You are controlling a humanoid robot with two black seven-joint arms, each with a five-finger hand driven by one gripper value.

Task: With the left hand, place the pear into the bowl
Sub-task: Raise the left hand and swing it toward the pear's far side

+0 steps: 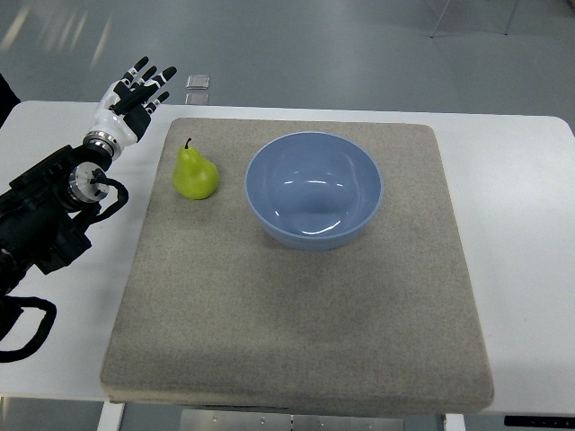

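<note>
Left hand (135, 94): fingers spread, empty, above surface (512, 189) edge. Pear (195, 171): upright on mat (296, 314), near hand. Bowl (314, 189): right of pear, empty.

A single camera looked steeply down from the robot's own side of the desk (503, 180), high enough to take in nearly the whole top. The desk's far edge ran across the upper part of the picture with grey floor (314, 45) beyond it; the near edge fell at the bottom. The left arm (45, 215) entered from the picture's left edge. There was no second view to compare.
</note>
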